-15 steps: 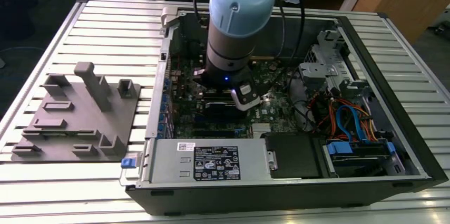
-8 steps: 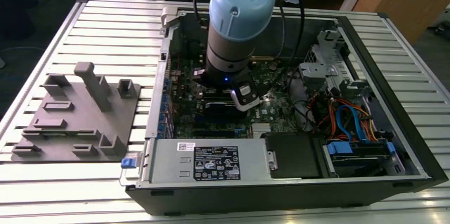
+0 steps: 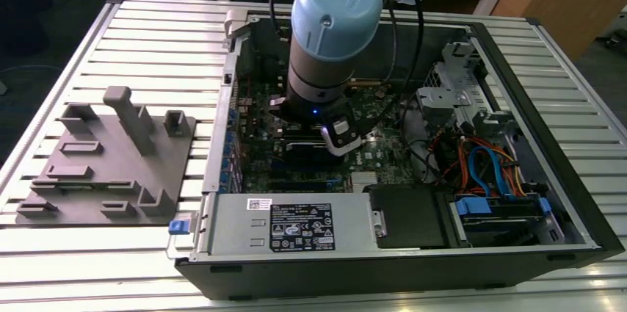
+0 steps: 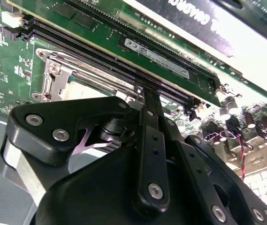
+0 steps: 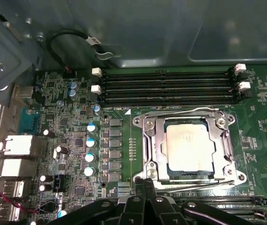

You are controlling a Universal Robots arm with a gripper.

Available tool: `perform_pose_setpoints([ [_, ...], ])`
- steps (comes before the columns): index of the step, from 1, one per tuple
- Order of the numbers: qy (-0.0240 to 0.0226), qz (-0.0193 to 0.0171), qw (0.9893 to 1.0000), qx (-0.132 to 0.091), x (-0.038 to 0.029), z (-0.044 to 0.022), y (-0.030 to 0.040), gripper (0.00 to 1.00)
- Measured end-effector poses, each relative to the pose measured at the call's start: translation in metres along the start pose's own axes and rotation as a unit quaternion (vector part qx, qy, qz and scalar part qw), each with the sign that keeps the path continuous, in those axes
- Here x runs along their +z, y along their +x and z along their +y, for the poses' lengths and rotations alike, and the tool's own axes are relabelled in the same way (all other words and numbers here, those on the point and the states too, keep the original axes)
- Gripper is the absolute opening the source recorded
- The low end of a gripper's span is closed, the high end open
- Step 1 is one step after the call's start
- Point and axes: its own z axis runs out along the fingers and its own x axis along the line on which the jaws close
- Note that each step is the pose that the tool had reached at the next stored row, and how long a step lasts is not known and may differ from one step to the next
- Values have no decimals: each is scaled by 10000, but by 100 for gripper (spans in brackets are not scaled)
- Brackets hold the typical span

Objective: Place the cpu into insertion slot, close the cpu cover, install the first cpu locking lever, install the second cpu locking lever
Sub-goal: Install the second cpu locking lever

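The landmark is the insertion slot on the green board. Above it the way lies open, with the cpu seated flat and the cpu cover closed around it. On one side, close by, run the long black memory slots, low ridges. On the opposite side, the pincer stands at the slot's rim. Beyond the memory slots the grey case wall rises and a black cable loops.

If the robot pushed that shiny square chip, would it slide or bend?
The chip would probably not slide: it sits in its socket with the metal frame closed around it. It looks flat, metal-topped and stiff, so bending seems unlikely. Lying flat, it cannot roll or tip.
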Motion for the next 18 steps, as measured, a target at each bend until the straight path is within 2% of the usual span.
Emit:
perform_pose_setpoints([
  [8, -42, 2, 10000, -1, 23, 4, 0, 10],
  [18, -63, 3, 10000, -1, 45, 11, 10, 10],
])
